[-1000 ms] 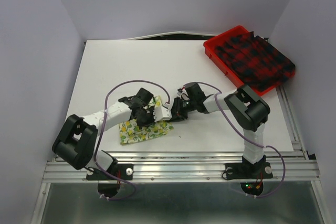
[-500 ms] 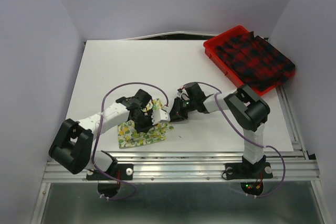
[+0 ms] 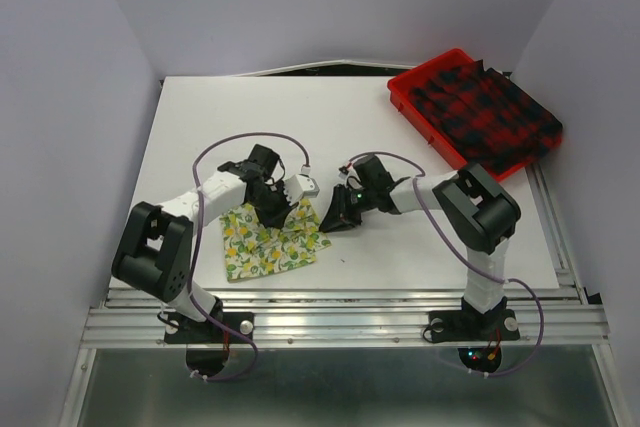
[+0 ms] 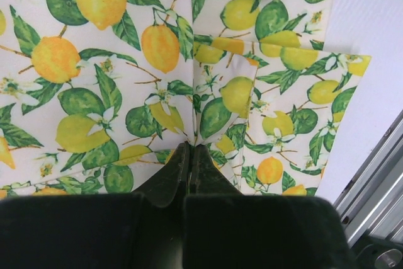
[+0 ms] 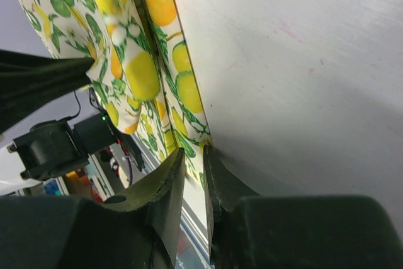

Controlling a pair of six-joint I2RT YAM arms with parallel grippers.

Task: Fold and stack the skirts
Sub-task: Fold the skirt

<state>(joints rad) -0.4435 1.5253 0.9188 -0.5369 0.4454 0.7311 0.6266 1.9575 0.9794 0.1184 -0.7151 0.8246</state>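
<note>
Left jaws: pressed together on a pinch of the lemon skirt (image 4: 94,61); creases in the cloth run into their tips.
Right jaws: almost together, with only a sliver between them. The skirt's right edge runs into that sliver, but they are not yet clamped on the cloth.
Lemon skirt: on the near-left part of the bench (image 3: 250,117), mostly flat. One layer lies over another toward its right side, and the edge by the right jaws is lifted.
Plaid skirt (image 3: 490,112): in the red tray (image 3: 428,64) at the far right corner, hanging over the tray's outer rim, well apart from both arms.
Step in hand: probably a fold of the lemon skirt, with only the left side holding a pinch so far. Stacking has not begun.
Next move calls for: closing the right jaws on the skirt's edge, then carrying both pinches across the cloth together and level, laying edge on edge, then releasing. One side running ahead would skew the fold or drag the skirt.
Left arm (image 3: 215,202): low, reaching forward and right, with the wrist tipped down over the skirt's far part.
Right arm (image 3: 405,197): upper link upright and forearm stretched left, close to the bench. Its wrist is near the left one, and they are not touching.
</note>
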